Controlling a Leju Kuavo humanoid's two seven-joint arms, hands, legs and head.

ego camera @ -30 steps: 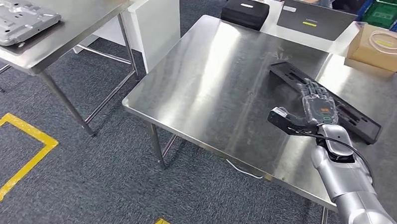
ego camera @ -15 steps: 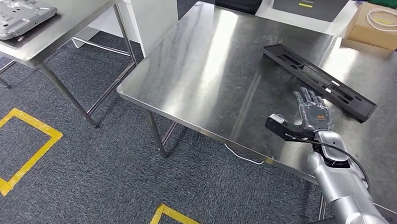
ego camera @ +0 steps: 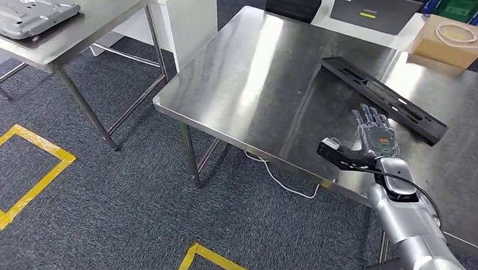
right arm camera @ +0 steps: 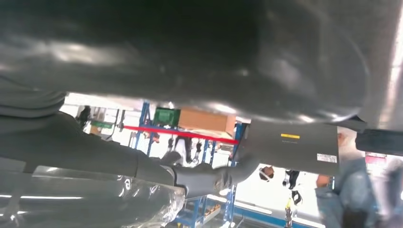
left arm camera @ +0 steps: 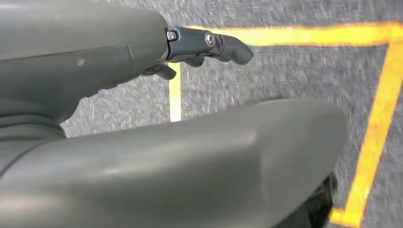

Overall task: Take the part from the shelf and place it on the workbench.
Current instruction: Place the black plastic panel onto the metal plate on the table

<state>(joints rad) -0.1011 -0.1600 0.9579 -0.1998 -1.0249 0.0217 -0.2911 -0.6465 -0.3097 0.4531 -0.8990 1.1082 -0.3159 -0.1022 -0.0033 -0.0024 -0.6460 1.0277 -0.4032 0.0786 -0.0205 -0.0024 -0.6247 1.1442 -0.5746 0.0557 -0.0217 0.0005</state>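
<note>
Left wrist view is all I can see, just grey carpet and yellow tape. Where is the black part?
Observer: The black part lies flat on the steel workbench.
Operator: Is a hand holding it?
Observer: No. The right hand is beside it, fingers spread, apart from it.
Operator: Anything else up there?
Observer: A cardboard box with a coiled cable on top sits farther back, past the part.
</note>
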